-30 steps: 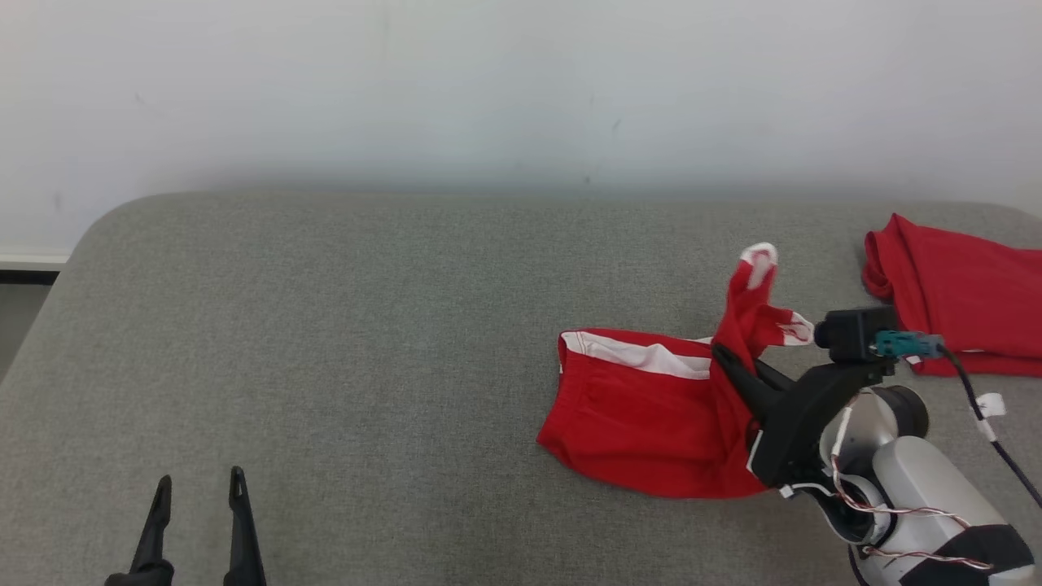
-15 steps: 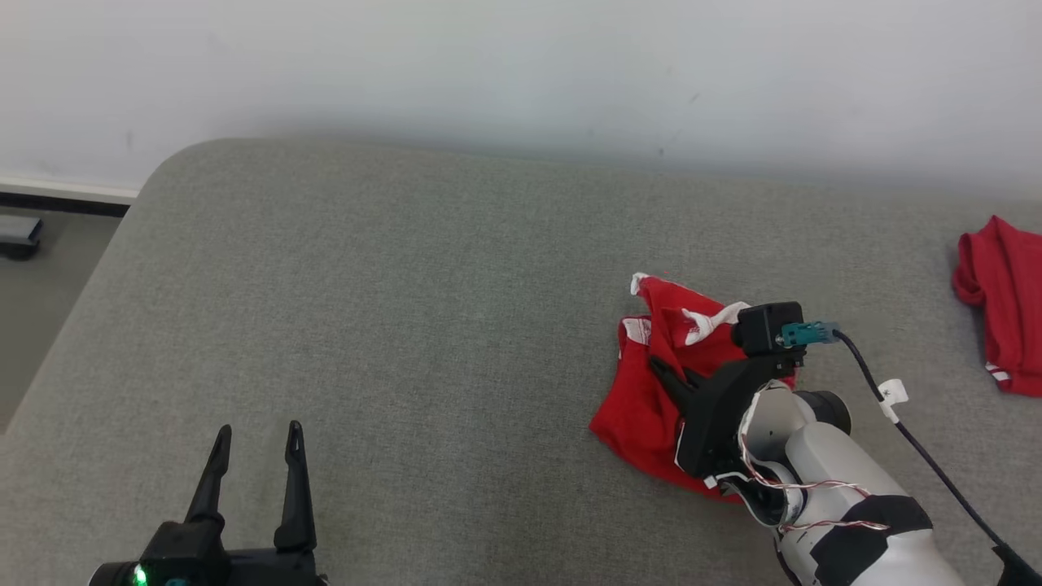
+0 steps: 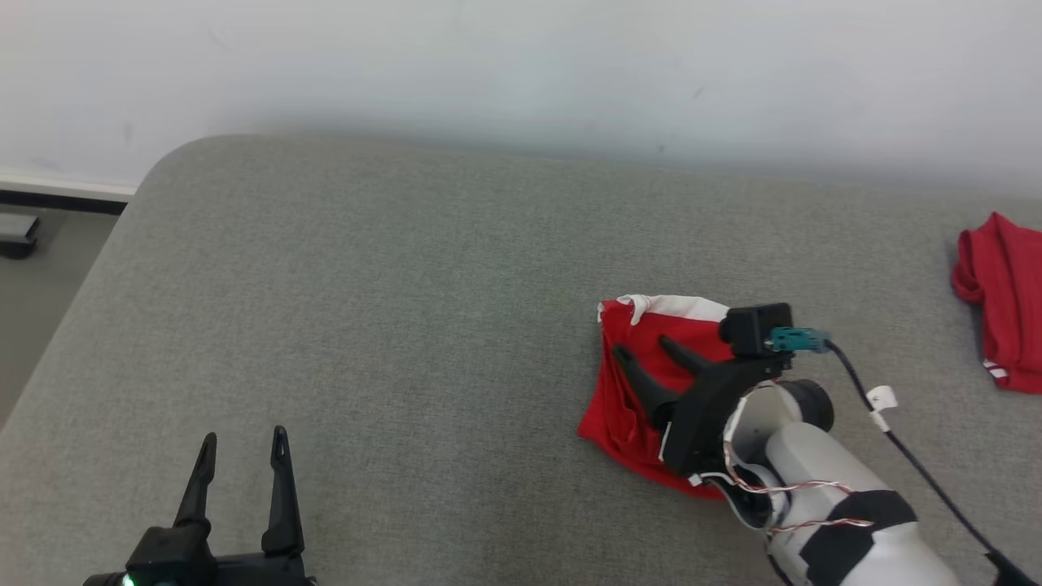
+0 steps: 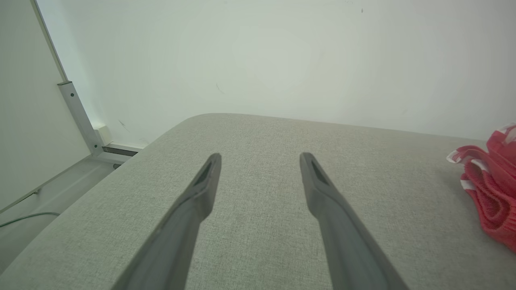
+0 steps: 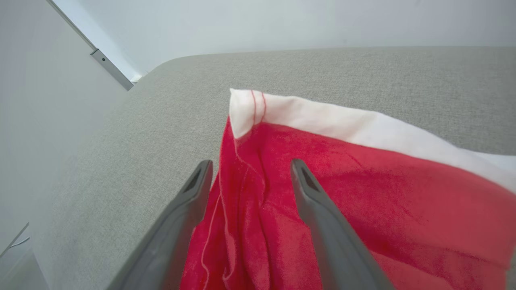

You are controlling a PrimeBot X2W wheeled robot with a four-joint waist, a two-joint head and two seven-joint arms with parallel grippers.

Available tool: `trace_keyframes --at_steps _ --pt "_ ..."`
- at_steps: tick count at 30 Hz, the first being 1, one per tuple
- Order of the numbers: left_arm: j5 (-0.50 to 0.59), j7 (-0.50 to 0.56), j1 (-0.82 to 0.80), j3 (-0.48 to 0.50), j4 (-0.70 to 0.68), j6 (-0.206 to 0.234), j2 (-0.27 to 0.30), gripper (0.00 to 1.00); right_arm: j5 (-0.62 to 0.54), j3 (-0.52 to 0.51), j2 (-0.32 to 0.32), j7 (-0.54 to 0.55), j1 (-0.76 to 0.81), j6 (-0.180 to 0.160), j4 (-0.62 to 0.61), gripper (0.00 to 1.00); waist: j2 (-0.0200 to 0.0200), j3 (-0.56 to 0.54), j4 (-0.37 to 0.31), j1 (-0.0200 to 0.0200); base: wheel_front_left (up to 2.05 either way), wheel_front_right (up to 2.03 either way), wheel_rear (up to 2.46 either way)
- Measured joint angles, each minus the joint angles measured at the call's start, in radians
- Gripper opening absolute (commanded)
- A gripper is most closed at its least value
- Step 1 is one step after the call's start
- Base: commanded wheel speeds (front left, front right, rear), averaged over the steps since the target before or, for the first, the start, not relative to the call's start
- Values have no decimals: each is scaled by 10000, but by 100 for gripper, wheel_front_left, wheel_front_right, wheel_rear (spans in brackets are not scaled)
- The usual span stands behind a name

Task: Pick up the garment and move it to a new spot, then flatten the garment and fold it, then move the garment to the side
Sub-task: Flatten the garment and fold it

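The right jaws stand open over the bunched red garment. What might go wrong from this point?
1. The garment lies crumpled, and a ridge of its cloth shows between the right gripper's open fingers. Pulling away may snag and drag it.
2. The left gripper sits far off, open, so flattening with one arm could leave creases.
3. A second red garment lies at the right edge. Moving this one that way could mix them.

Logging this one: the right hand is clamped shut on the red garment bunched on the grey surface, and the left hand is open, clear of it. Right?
No. The right hand is open: the right wrist view shows its fingers spread apart over the red garment, not pinching it. The rest stands: it lies bunched on the grey surface, and the left hand is open, clear of it.
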Motion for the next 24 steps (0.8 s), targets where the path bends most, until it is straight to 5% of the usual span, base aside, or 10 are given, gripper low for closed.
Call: trace_keyframes --at_steps 7,14,15,16,17,18,24 --pt "0 0 136 117 -174 56 -8 100 405 -48 -1197 -782 503 0 -1313 100 1 -66 -333 0 0 0 0" --pt "21 0 151 255 -290 46 -8 100 314 -1252 -1770 -1641 1135 0 -1789 100 0 13 -585 0 0 0 0" --pt "50 0 151 268 -299 42 -12 100 276 -1413 -1776 -1701 1255 0 -1789 91 1 28 -610 0 0 0 0" --pt "69 0 152 282 -309 40 -12 100 194 -1524 -1781 -1755 1360 0 -1791 68 0 42 -631 0 0 0 0" --pt "79 0 152 305 -316 13 -10 100 69 -1603 -1801 -1820 1464 0 -1793 29 0 57 -648 0 0 0 0" --pt "84 0 153 303 -326 -6 -8 100 -36 -1674 -1802 -1864 1565 0 -1804 0 0 72 -660 0 0 0 0" --pt "142 0 137 290 -353 -44 -12 100 -474 -1804 -1438 -2019 2077 0 -1739 0 0 192 -618 0 0 0 0"
